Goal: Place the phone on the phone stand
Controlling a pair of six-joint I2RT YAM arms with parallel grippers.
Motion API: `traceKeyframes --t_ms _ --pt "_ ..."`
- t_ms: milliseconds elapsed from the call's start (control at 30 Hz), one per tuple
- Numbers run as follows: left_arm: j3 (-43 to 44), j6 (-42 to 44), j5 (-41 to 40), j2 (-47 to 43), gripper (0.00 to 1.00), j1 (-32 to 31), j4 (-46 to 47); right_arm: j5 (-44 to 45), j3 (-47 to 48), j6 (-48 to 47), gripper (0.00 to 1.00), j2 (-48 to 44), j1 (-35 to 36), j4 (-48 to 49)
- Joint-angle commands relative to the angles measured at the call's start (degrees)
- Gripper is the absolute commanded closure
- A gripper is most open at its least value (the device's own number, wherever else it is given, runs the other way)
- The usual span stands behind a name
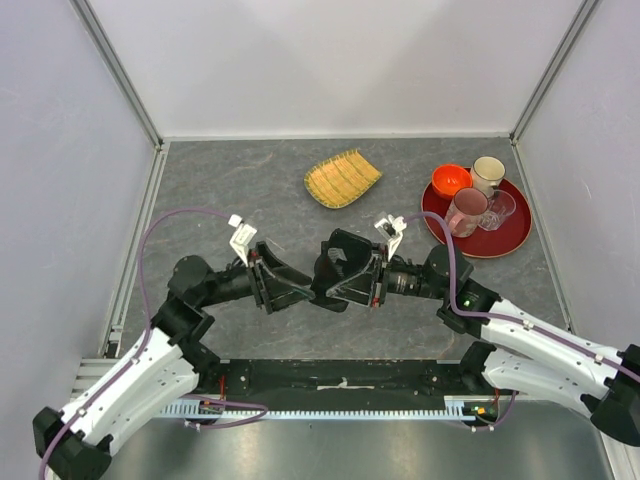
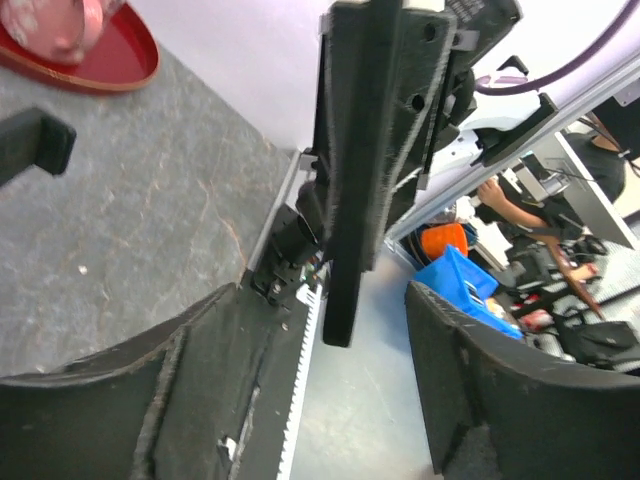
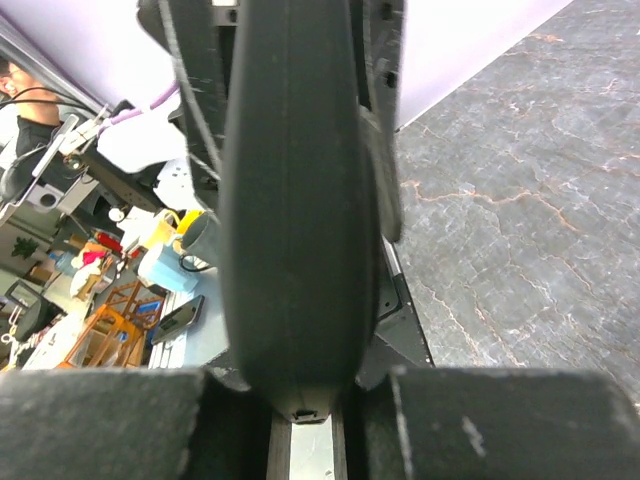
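Grey desk beneath everything. At far right, a round red tray carrying an orange bowl, cream mug, pink cup and clear glass. At far centre, a bamboo tray. Near the desk's middle, left claw spread wide, one finger on each side of the phone, not touching it. Facing it from the right, right claw clamped narrow on that phone, gripped edge-on between the two claws.
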Motion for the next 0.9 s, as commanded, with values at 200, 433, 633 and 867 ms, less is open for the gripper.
traceKeyframes --t_ms 200,433,633,867 --pt "-0.59 -4.73 9.21 7.29 0.53 -0.35 15.22 -2.54 3.80 2.47 1.00 2.72 -0.12 12.61" --pt "0.28 -1.49 10.79 4.67 0.98 -0.35 11.54 1.05 6.86 -1.91 0.58 2.28 -0.55 2.28" --pt "3.01 5.98 12.02 1.67 0.98 -0.35 -0.23 -6.56 14.95 -6.94 0.23 4.11 -6.43 -14.53" --pt "4.24 8.79 12.82 0.53 0.98 -0.35 -3.85 -22.14 18.56 -10.70 0.29 6.76 -7.94 -19.44"
